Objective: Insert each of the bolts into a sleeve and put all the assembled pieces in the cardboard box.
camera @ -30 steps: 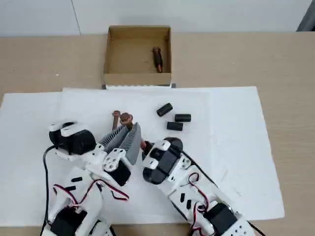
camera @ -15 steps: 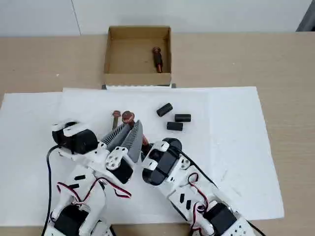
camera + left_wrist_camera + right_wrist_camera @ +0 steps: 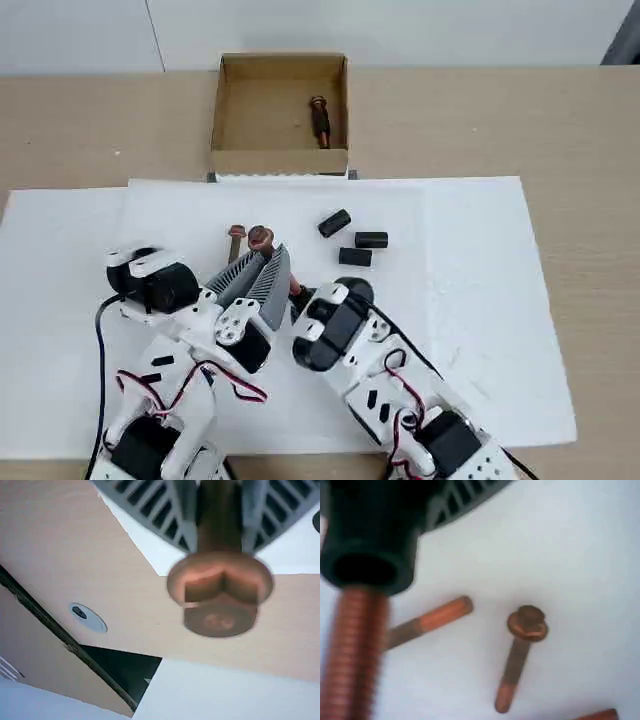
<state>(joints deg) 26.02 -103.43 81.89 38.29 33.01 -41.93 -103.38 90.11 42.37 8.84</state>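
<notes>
A white sheet [image 3: 480, 300], probably paper, lies flat on the tan wooden table [image 3: 100, 120].

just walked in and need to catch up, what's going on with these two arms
The left gripper holds a copper bolt by its shank, and the right gripper holds a black sleeve, its mouth at the bolt's threaded end. One assembled piece already lies in the cardboard box. Three loose sleeves and spare bolts lie on the white paper.

The cardboard box [image 3: 280, 160], behind the paper sheet [image 3: 480, 300], holds one assembled piece [image 3: 320, 121]; on the sheet, three sleeves [image 3: 371, 240] lie right of an apparently loose bolt [image 3: 236, 238].
</notes>
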